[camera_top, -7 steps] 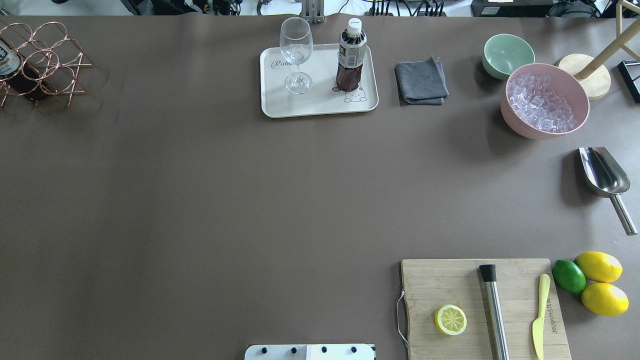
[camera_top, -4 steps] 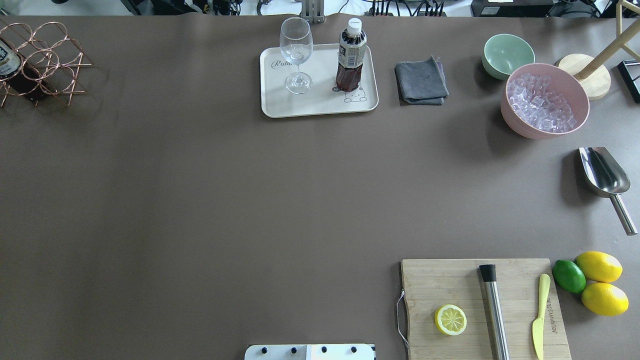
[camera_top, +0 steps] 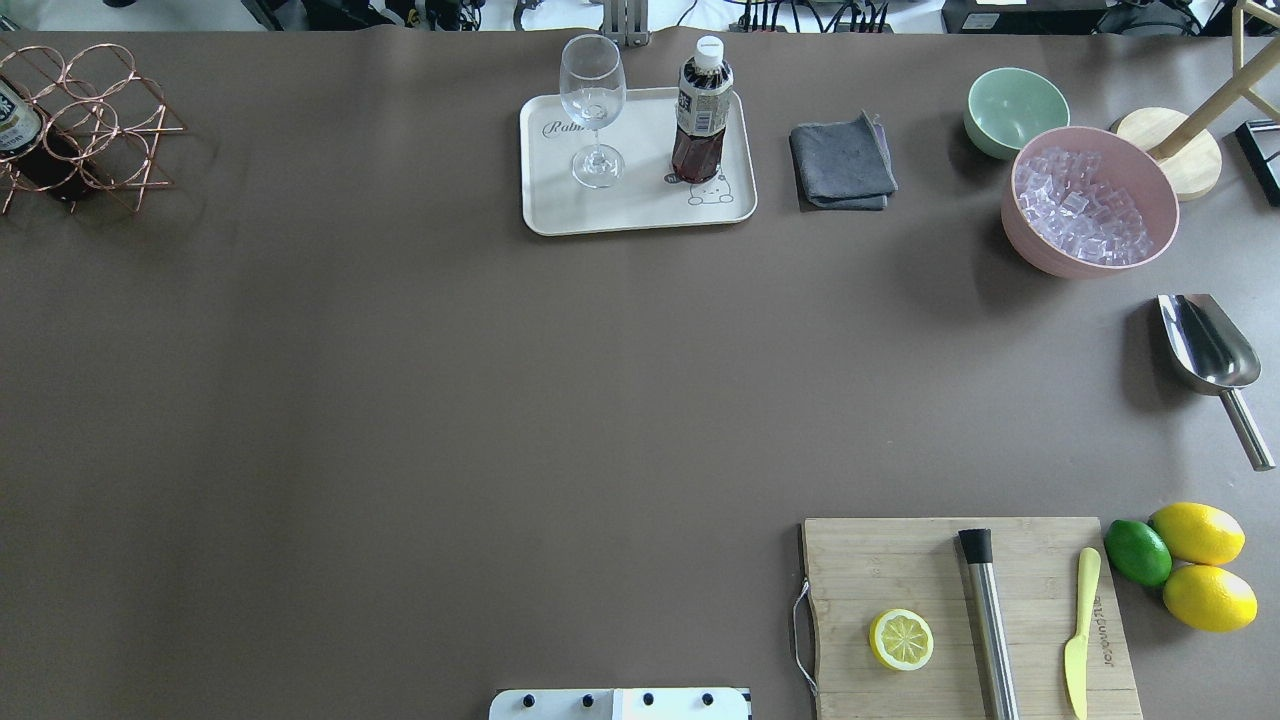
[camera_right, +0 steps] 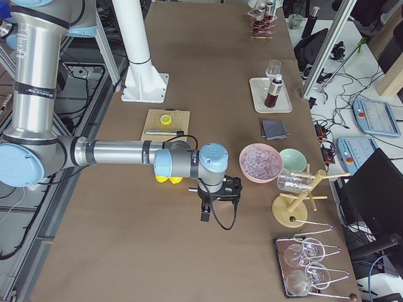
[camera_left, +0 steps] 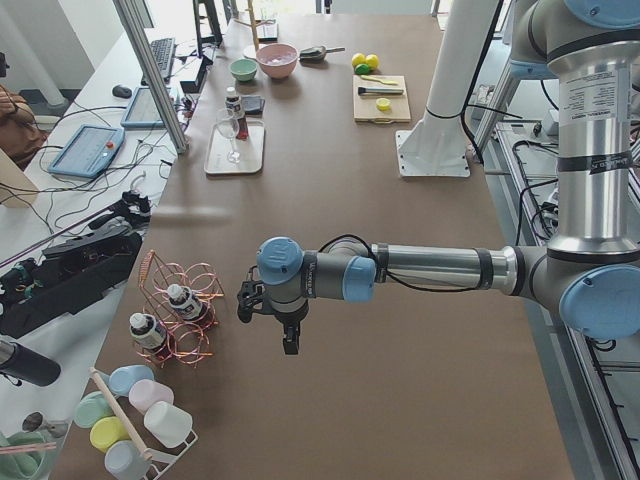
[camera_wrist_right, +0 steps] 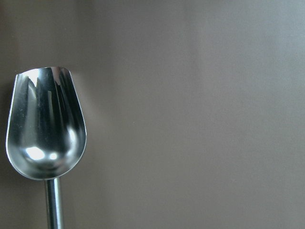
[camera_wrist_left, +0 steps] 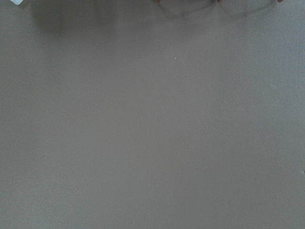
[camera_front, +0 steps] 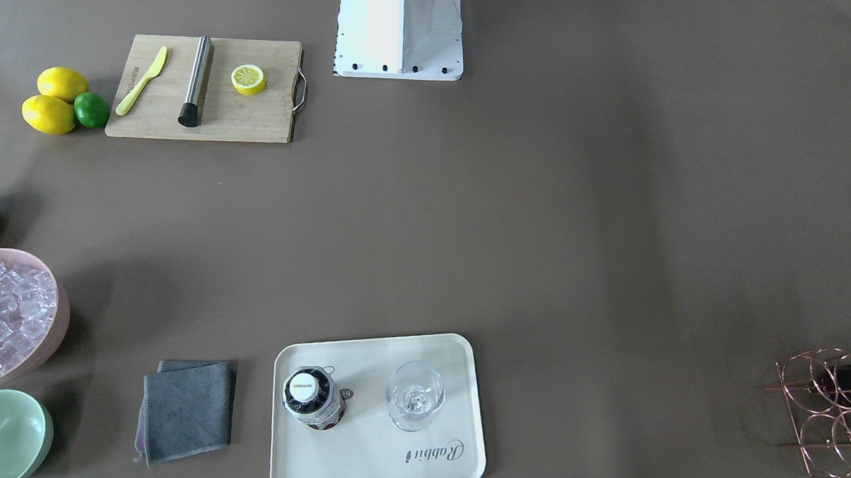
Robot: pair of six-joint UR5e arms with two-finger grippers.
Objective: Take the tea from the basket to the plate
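The tea (camera_top: pixel 702 115), a small bottle of dark drink with a white cap, stands upright on the right half of the cream plate (camera_top: pixel 640 208), but on the left half in the front-facing view (camera_front: pixel 313 397). The copper wire basket (camera_top: pixel 100 120) sits at the far left edge and holds another dark bottle (camera_top: pixel 20 125). My left gripper (camera_left: pixel 291 343) shows only in the left side view, hanging above the table beside the basket (camera_left: pixel 190 305); I cannot tell if it is open. My right gripper (camera_right: pixel 206 212) shows only in the right side view, near the pink bowl; I cannot tell its state.
A stemmed glass (camera_top: pixel 593 105) stands on the plate's left half. A grey cloth (camera_top: pixel 843 162), green bowl (camera_top: pixel 1015 108) and pink bowl of ice (camera_top: pixel 1090 200) lie to the right. A metal scoop (camera_wrist_right: pixel 45 124) lies below the right wrist. A cutting board (camera_top: pixel 900 570) is near right.
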